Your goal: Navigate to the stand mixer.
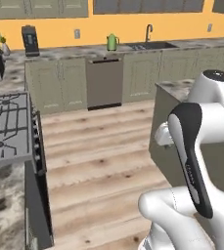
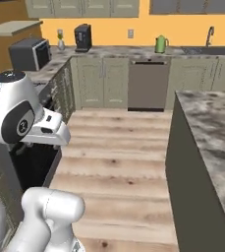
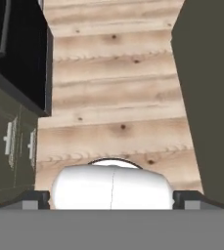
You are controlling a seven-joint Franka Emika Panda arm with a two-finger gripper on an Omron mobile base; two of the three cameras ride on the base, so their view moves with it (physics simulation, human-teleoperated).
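Observation:
The stand mixer is out of view. My gripper [image 3: 111, 199] points down at the wooden floor [image 3: 113, 97]. Its two dark fingertips [image 3: 36, 198] sit far apart at the bottom of the hand view, open, with nothing between them. The folded white arm [image 1: 196, 146] stands in the aisle between the stove counter and the island.
A gas stove [image 1: 6, 128] and a marble counter lie to the left, with a microwave [image 2: 29, 54] further along. The back counter holds a dark coffee machine [image 2: 83, 37], a green kettle [image 2: 160, 44], a sink [image 1: 150, 45] and a dishwasher [image 1: 104, 83]. An island [image 2: 207, 128] bounds the right.

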